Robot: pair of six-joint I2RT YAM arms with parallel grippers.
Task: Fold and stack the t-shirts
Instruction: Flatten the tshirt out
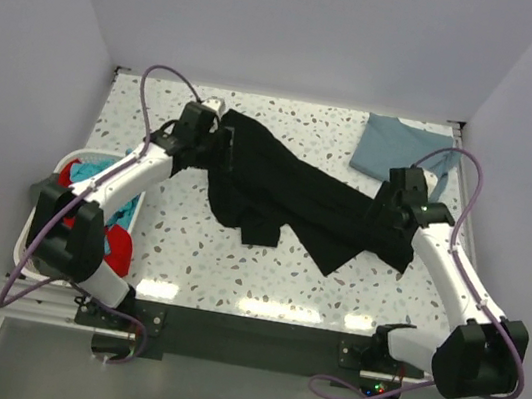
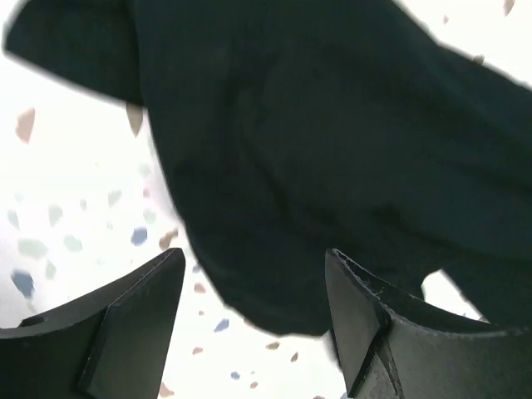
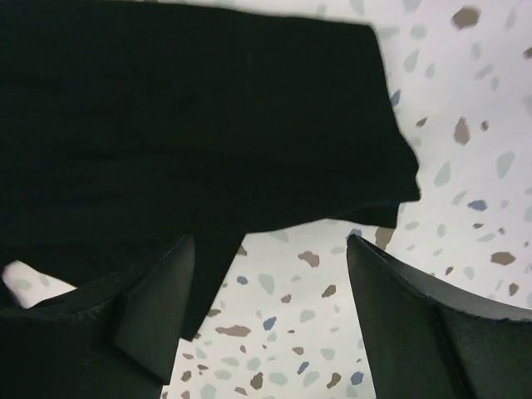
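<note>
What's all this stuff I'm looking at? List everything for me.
black t-shirt: one, black, crumpled across the table's middle
blue t-shirt: one, slate-blue, far right corner
laundry basket: one, white, table's left edge
basket clothes: several, red and teal, inside the basket
table: one, white with coloured specks
cables: two, purple, looping along the arms
left arm: one, white and black
right arm: one, white and black
left gripper: one, black, open, over the black shirt's left end
right gripper: one, black, open, at its right end

Rumpled black tee (image 1: 297, 192) central, blue tee (image 1: 394, 147) far-right
</note>
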